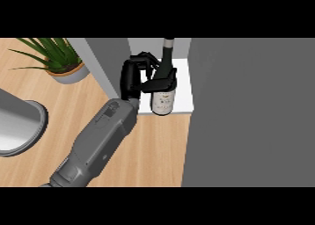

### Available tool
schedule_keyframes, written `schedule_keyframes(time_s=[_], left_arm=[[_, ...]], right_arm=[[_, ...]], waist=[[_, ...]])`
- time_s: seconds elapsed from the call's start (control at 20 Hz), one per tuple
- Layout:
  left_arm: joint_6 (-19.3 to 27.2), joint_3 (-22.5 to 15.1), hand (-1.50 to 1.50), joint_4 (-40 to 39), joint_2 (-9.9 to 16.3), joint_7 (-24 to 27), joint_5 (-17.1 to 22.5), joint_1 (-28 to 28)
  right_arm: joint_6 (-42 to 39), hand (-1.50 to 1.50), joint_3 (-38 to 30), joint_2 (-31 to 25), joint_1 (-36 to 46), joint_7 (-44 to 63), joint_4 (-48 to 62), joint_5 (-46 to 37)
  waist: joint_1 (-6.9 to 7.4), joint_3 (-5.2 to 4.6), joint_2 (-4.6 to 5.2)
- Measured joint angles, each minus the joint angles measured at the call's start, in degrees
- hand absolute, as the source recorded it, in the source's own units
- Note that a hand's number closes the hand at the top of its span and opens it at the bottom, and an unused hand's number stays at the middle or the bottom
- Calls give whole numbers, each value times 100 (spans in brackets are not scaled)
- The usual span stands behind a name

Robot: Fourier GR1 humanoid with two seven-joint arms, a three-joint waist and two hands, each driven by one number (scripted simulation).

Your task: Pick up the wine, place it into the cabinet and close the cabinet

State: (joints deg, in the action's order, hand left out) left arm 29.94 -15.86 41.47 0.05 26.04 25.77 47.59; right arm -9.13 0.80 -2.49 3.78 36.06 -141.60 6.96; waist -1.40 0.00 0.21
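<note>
1. A grey forearm [98, 145] rises from the lower edge over the wooden counter [153, 149].
2. To its left – the rim of a metal bowl [17, 127].
3. The left hand [135, 77] has fingers and thumb curled round the wine bottle [162, 94] – holding it upright at the front edge of the white cabinet shelf [183, 88].
4. The grey cabinet door [258, 114] stands open at right.
5. At upper left, a potted plant [59, 61].
</note>
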Motion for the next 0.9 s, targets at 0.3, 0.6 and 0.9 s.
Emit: schedule_keyframes(time_s=[0.3,0.6,0.9], left_arm=[[-81,245,150,-787,-3,409,100,471],[-8,538,150,-1490,10,943,56,926],[-75,800,150,-2066,18,1224,61,1334]], right_arm=[[-44,-150,50,29,-61,-21,5,21],[-61,-150,136,66,-131,-46,-5,28],[-73,-150,56,37,13,-20,38,42]], waist=[[-30,0,11],[-65,-1,19],[-80,-1,34]])
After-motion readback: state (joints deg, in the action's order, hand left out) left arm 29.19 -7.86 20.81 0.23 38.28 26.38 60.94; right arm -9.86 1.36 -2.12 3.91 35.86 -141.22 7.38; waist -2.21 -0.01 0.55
